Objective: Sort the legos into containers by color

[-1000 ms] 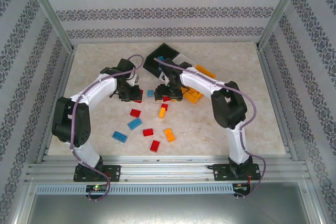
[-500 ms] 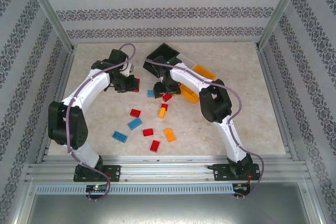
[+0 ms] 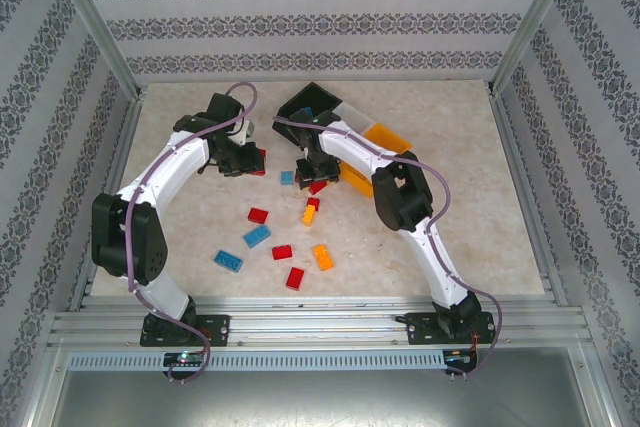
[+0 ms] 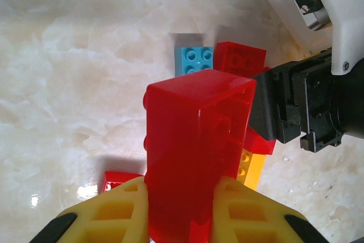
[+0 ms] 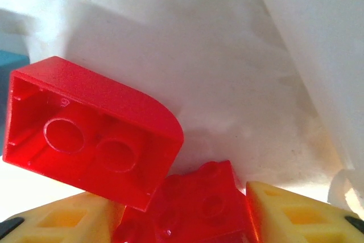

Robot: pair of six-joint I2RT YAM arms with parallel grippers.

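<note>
Showing brick (image 4: 193,157) wedged in left gripper (image 4: 182,200), two more legos (image 4: 194,61) just beyond it, containers (image 3: 325,95) beyond right gripper (image 3: 312,169), loose legos (image 3: 283,252) lying nearer bases (image 3: 185,329) than both grippers.

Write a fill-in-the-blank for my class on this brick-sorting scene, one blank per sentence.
1. The held brick clamped between the left fingers is ___.
2. In the left wrist view, the small brick lying on the table just beyond it is ___.
3. In the top view, the middle bin, joined between the black bin and the orange bin, is ___.
Missing words: red; blue; white.
</note>
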